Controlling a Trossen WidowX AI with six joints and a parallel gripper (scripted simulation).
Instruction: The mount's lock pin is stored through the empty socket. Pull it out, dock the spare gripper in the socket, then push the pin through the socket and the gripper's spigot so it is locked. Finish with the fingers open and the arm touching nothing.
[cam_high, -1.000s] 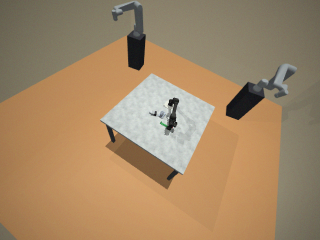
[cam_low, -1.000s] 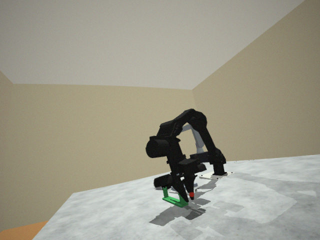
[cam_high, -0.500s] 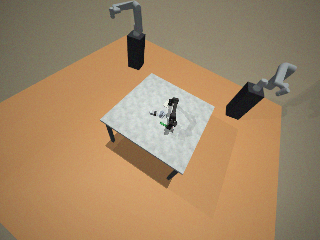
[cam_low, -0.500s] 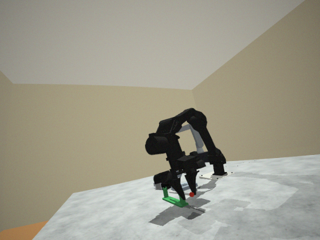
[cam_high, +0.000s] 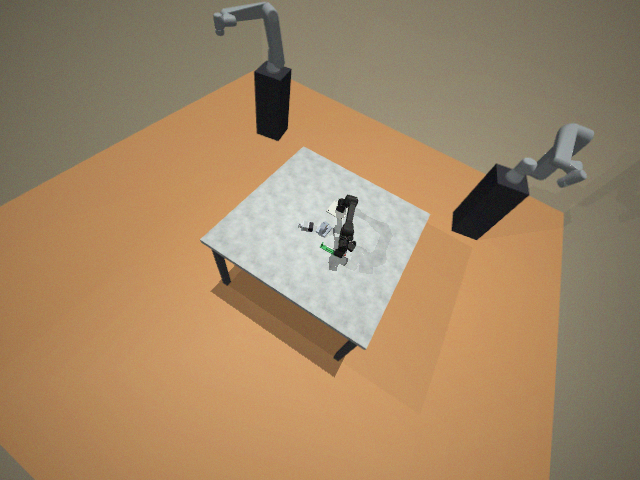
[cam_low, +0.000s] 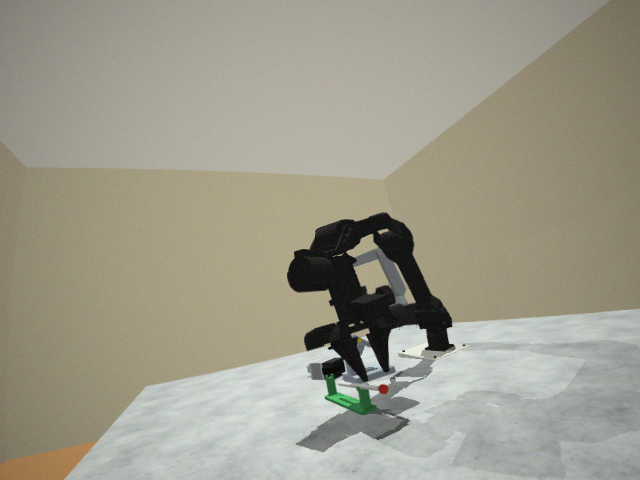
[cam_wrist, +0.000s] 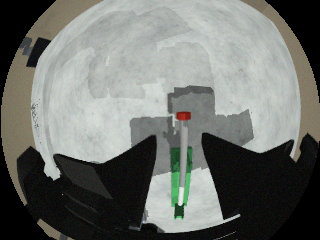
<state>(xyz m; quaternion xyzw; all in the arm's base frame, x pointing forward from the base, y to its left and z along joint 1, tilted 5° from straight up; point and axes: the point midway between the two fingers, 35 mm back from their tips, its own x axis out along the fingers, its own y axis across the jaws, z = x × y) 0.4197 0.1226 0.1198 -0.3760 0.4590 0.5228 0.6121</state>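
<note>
The lock pin (cam_low: 356, 385) (cam_wrist: 183, 155), a pale rod with a red head, lies lengthwise over the green cradle (cam_high: 326, 248) (cam_low: 345, 400) (cam_wrist: 174, 172), near the tops of its two posts; whether both carry it is unclear. My gripper (cam_low: 375, 375) (cam_wrist: 179, 139) is open, its fingers apart on either side of the pin. Gaps show on both sides in the wrist view. The pale blue-grey mount (cam_high: 324, 228) (cam_low: 353, 377) stands behind, partly hidden by my fingers; its socket cannot be made out. The spare gripper (cam_high: 306, 226) (cam_low: 325, 368), grey and black, is beside the mount.
My arm's white base plate (cam_high: 332, 209) (cam_low: 413, 353) is at the back of the marbled table (cam_high: 268, 217) (cam_low: 206, 413). Two grey arms on black pedestals (cam_high: 272, 105) (cam_high: 485, 206) stand beyond the table. My arm's shadow falls beside the cradle.
</note>
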